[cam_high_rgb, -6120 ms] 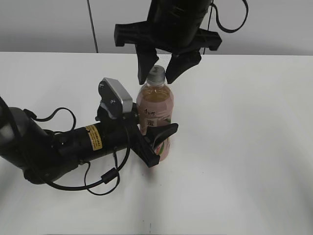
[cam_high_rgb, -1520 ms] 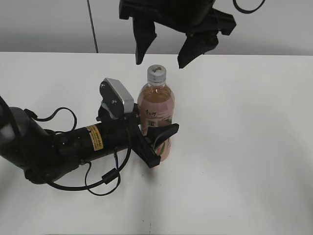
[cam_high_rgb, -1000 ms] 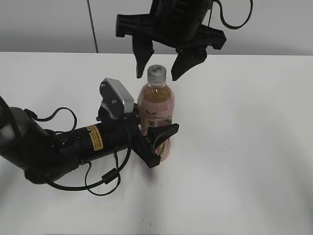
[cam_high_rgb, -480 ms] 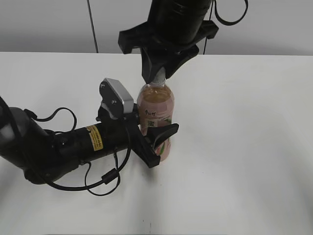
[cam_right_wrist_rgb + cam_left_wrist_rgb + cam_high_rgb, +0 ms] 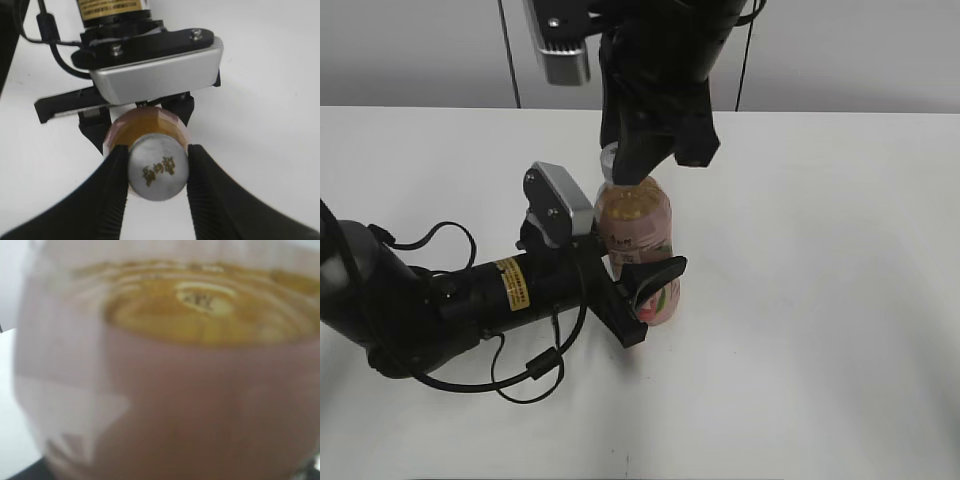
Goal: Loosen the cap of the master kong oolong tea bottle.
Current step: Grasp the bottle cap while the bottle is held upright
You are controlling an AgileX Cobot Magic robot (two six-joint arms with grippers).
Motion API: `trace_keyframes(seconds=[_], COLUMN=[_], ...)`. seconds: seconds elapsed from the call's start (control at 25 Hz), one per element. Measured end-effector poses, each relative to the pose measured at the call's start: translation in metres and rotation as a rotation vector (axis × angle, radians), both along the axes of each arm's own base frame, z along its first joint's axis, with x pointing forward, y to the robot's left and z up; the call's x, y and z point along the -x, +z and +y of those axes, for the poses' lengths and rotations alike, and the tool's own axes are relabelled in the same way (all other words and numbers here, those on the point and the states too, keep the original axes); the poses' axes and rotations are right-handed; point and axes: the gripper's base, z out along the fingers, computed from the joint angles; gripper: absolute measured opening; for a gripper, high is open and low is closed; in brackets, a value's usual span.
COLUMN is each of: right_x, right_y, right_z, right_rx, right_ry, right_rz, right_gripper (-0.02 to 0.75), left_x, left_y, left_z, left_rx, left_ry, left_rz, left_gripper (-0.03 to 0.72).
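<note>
The master kong oolong tea bottle [image 5: 635,235] stands on the white table, leaning a little to the left at the top. My left gripper [image 5: 645,292] lies low and is shut round its lower body; in the left wrist view the blurred bottle [image 5: 200,390] fills the frame and hides the fingers. My right gripper [image 5: 623,165] comes down from above and is shut on the cap [image 5: 608,158], mostly hiding it. In the right wrist view the cap [image 5: 157,171] sits pinched between both black ribbed fingers [image 5: 112,192] of the right gripper [image 5: 157,175], above the bottle's shoulder [image 5: 145,122].
The white table [image 5: 820,300] stretches to the right and front of the bottle. My left arm and its cables [image 5: 440,300] lie across the left of the table. Its silver wrist camera housing [image 5: 155,70] sits just left of the bottle.
My right gripper shut on the cap and turned about its wrist. The bottle's top now leans left. The left arm has stayed put.
</note>
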Motion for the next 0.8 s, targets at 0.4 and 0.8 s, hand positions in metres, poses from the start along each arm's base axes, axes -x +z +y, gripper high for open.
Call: trace_keyframes(seconds=[0.4, 0.8], right_x=[-0.0032, -0.0059], right_y=[0.0024, 0.0027], right_z=[-0.004, -0.0068], right_rx=[0.134, 0.2], right_ry=[0.538, 0.615], right_rz=[-0.265, -0.321], right_gripper=[0.276, 0.276], left_x=[-0.0015, -0.0025], left_y=[-0.0005, -0.0019], left_z=[-0.0002, -0.0001], left_rx=[-0.01, -0.03], left_ry=[0.006, 0.012], left_rz=[0.003, 0.005], left_gripper=[0.385, 0.377])
